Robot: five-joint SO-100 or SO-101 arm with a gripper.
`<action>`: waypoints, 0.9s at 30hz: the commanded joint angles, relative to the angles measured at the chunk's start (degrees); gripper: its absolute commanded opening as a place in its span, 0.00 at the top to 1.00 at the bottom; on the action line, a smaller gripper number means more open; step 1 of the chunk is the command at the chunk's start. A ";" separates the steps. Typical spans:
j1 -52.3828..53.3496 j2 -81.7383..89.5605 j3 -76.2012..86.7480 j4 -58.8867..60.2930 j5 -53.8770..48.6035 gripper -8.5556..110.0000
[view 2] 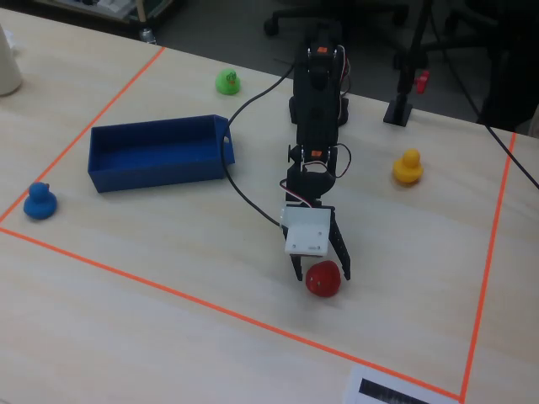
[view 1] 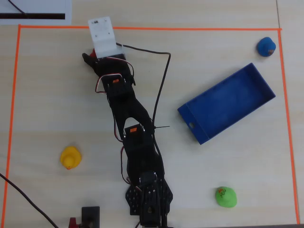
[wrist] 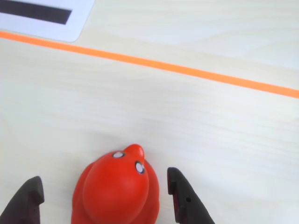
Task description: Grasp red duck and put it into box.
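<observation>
The red duck (wrist: 119, 189) sits on the table between my gripper's (wrist: 103, 177) two dark fingers, its beak pointing away from the wrist camera. The jaws are open, with a gap on each side of the duck. In the fixed view the gripper (view 2: 320, 271) is low over the duck (view 2: 323, 279), near the front tape line. In the overhead view only a red sliver of the duck (view 1: 90, 52) shows beside the white camera mount. The dark-blue box (view 1: 248, 68) lies empty, far to the right in the overhead view and to the left in the fixed view (view 2: 160, 127).
A yellow duck (view 1: 71, 157), a green duck (view 1: 225, 196) and a blue duck (view 1: 266, 46) stand apart on the table. Orange tape (wrist: 187, 70) borders the work area just past the red duck. A white sheet with a black bar (wrist: 42, 14) lies beyond the tape.
</observation>
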 commanded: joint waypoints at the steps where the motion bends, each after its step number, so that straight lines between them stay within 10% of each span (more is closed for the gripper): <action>1: -0.62 0.26 -3.16 -0.09 0.53 0.63; 14: 1.05 -0.97 -4.31 4.83 0.88 0.88; 27: 2.11 -1.76 -5.27 4.13 -1.14 0.93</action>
